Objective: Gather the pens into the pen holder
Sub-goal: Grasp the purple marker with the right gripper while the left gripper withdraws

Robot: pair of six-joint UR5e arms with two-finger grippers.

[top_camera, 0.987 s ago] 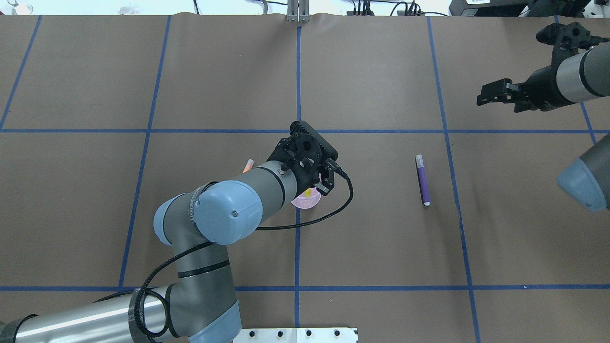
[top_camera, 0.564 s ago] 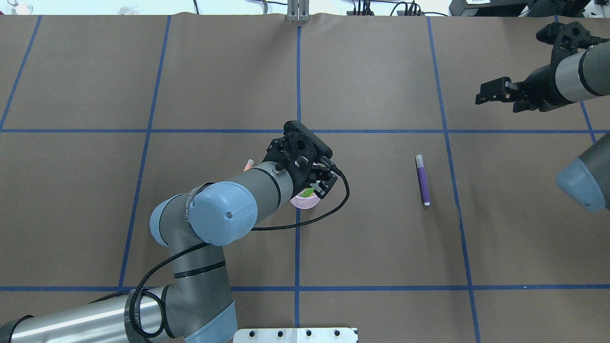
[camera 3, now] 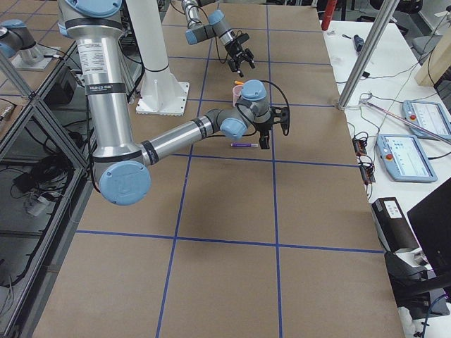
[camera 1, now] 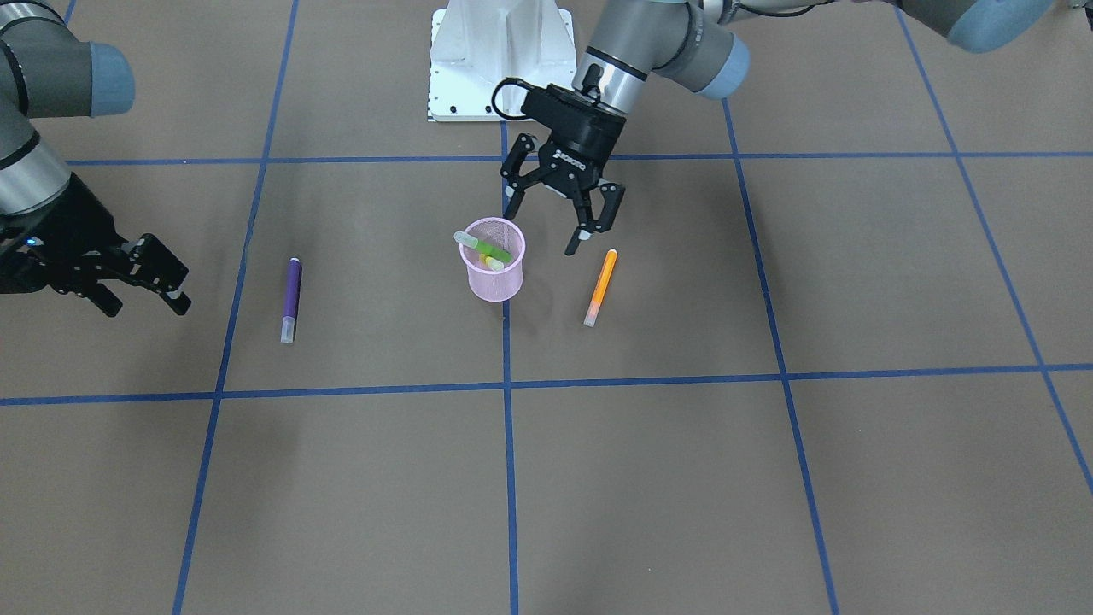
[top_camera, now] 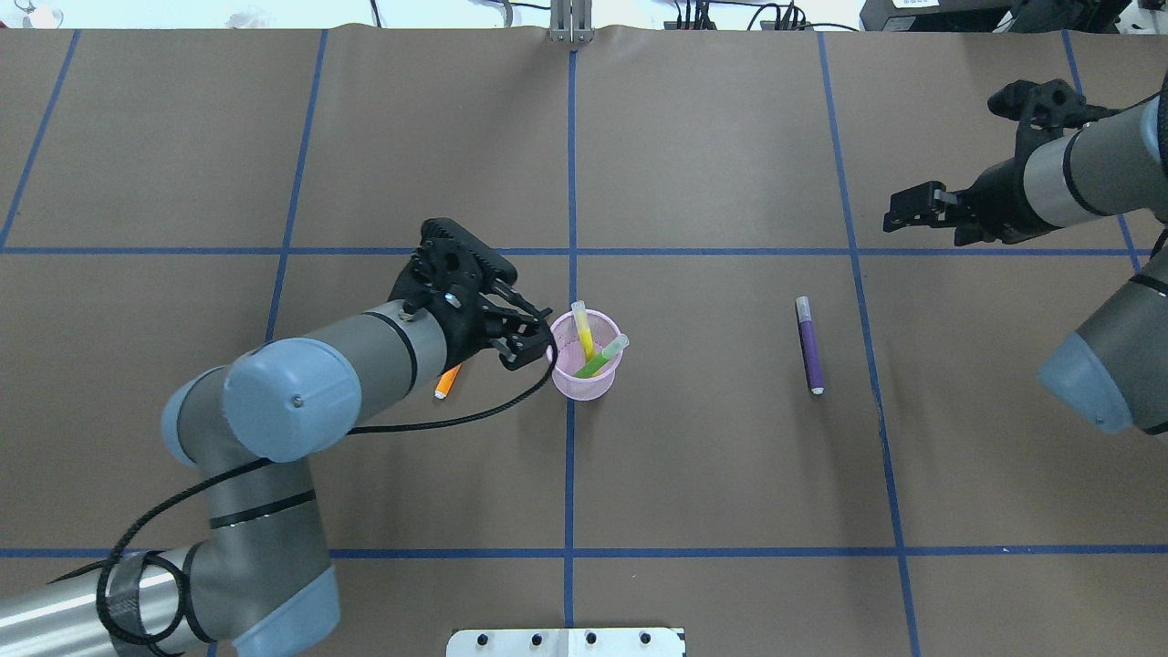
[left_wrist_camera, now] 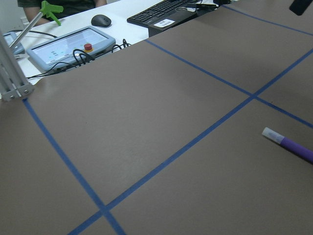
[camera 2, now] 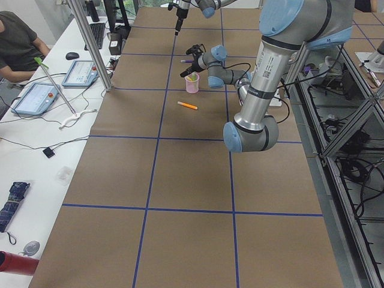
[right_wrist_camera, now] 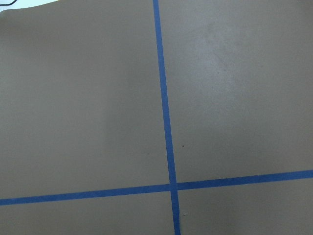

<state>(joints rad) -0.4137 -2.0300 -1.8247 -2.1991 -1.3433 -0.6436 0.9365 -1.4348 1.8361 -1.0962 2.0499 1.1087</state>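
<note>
The pink mesh pen holder (camera 1: pixel 493 272) stands upright near the table's middle, also in the overhead view (top_camera: pixel 584 376). A green pen (camera 1: pixel 488 248) and a yellow pen (top_camera: pixel 581 333) lean inside it. The orange pen (camera 1: pixel 600 286) lies on the table beside the cup, partly under my left arm in the overhead view (top_camera: pixel 447 381). The purple pen (camera 1: pixel 291 299) lies alone on the robot's right side (top_camera: pixel 808 345). My left gripper (camera 1: pixel 551 224) (top_camera: pixel 525 342) is open and empty, above the table between cup and orange pen. My right gripper (camera 1: pixel 181 290) is open and empty, beyond the purple pen (top_camera: pixel 899 214).
The white robot base (camera 1: pixel 499 60) stands at the table's robot-side edge. Blue tape lines cross the brown table cover (top_camera: pixel 730 137). A bench with tablets, cables and a seated person (camera 2: pixel 18 42) runs along the far side.
My left gripper has moved off the cup toward the robot's left, uncovering it with the green and yellow pens inside. My right gripper has shifted slightly leftward.
</note>
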